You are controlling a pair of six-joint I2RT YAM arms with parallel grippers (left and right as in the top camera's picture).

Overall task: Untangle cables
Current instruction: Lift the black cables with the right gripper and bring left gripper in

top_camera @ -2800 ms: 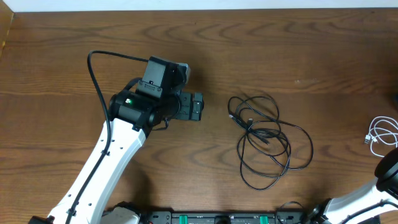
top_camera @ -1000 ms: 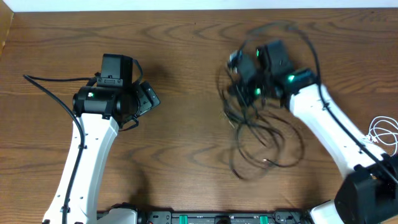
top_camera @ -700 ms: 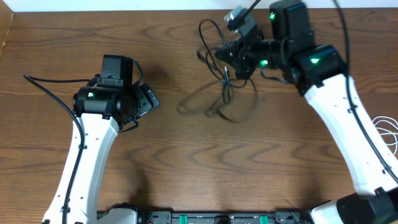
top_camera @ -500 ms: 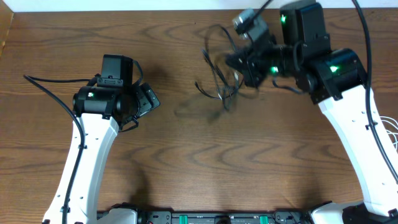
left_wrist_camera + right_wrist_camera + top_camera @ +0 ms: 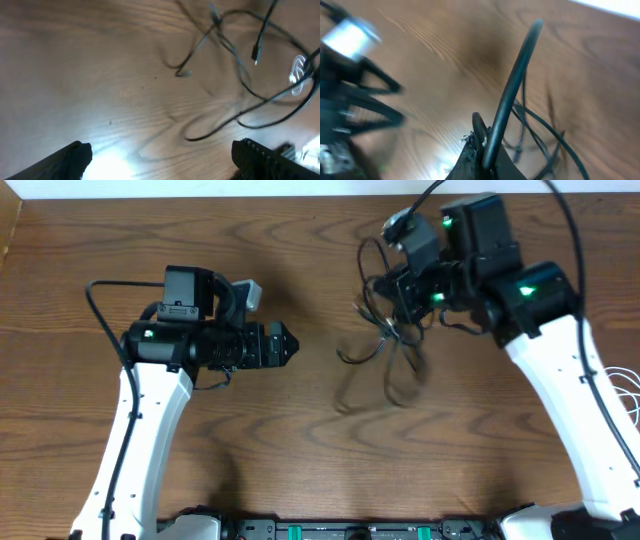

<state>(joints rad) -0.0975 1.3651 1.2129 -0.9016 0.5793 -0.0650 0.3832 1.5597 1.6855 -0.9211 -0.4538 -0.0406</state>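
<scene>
The black cables (image 5: 385,345) hang in a tangled bunch above the table's upper middle, blurred by motion. My right gripper (image 5: 392,283) is shut on strands at the top of the bunch. In the right wrist view the jaws are pressed together on the black cables (image 5: 512,95), where my right gripper (image 5: 484,150) pinches them. My left gripper (image 5: 290,346) points right toward the bunch, open and holding nothing. The left wrist view has its gripper (image 5: 160,152) spread wide over bare wood, with the black cables (image 5: 235,50) ahead. The white cable (image 5: 630,388) lies at the right edge.
The table (image 5: 300,460) is brown wood. The left arm's own thick black cable (image 5: 100,300) loops out to its left. A white wall edge runs along the far side. The robot base bar (image 5: 350,530) sits at the front edge.
My right gripper took the black bunch off the table, lifted it and swung it around the upper middle. The left gripper turned and reached right toward it, staying open.
</scene>
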